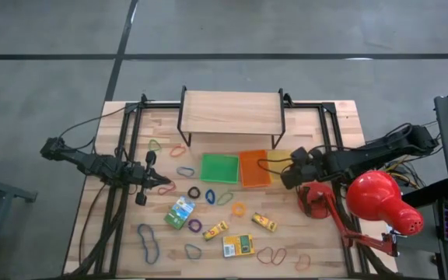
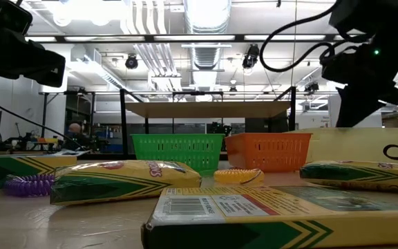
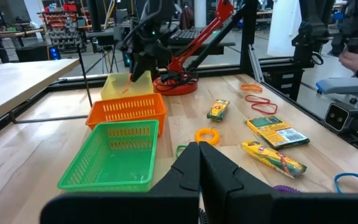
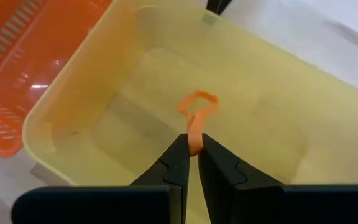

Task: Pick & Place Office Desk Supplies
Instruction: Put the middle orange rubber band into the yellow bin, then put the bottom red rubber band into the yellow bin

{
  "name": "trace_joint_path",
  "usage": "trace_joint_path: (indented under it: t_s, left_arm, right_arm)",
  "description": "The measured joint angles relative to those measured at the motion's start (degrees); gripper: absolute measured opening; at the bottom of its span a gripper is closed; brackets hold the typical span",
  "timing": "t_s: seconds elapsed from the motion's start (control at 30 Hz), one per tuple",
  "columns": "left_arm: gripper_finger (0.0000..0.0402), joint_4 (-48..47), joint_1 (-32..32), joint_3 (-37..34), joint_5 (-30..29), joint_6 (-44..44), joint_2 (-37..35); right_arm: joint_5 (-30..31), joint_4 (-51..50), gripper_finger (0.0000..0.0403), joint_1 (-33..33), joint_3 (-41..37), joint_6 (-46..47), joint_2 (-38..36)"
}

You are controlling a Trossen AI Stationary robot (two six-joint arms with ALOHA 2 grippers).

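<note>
High view: the right gripper (image 1: 288,177) hung at the right end of the tray row, beside the orange tray (image 1: 254,168); the left gripper (image 1: 164,183) waited over the table's left side, among loose bands. Boxes and bands lay scattered on the near half of the table (image 1: 317,249).

Low view: yellow-and-green boxes (image 2: 119,181) lay in front, with the green tray (image 2: 177,151) behind them.

Left wrist view: the left gripper's fingers (image 3: 188,171) were pressed together with nothing between them.

Right wrist view: the right gripper (image 4: 193,152) was clamped on an orange rubber band (image 4: 196,115), which dangled over the inside of the yellow tray (image 4: 61,121).

Judgement: the band looked light, limp and stretchy, so it was best pinched at one strand. It may cling to a pad on release. The boxes looked stiff and light and were best gripped across the narrow sides.
</note>
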Motion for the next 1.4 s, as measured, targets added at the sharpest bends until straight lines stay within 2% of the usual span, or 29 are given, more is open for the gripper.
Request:
trace_joint_path:
  t_s: [0.13, 0.63, 0.8, 1.0, 1.13, 1.4]
  left_arm:
    - [0.0001, -0.02, 0.0, 0.0, -0.02, 0.01, 0.0]
    - [0.0001, 0.0, 0.0, 0.0, -0.02, 0.01, 0.0]
    - [0.0001, 0.0, 0.0, -0.01, 0.0, 0.0, 0.0]
    - [0.0001, 0.0, 0.0, 0.02, -0.02, 0.01, 0.0]
    - [0.0001, -0.02, 0.0, -0.01, -0.02, 0.0, 0.0]
    - [0.0001, 0.0, 0.0, 0.01, 0.0, 0.0, 0.0]
  right_arm:
    - [0.07, 0.2, 0.0036, -0.02, -0.41, 0.26, -0.13]
    - [-0.03, 1.27, 0.0125, 0.04, -2.12, 0.87, -0.51]
    - [-0.67, 1.22, 0.0135, 0.04, -0.69, -3.28, -1.33]
    - [-9.61, 2.24, 0.0135, 0.09, 3.31, -15.38, -3.07]
    - [-16.25, 3.37, 0.013, 0.09, 5.9, -17.58, -3.09]
    - [-18.2, 4.06, 0.0119, 2.32, 7.37, -19.12, -3.0]
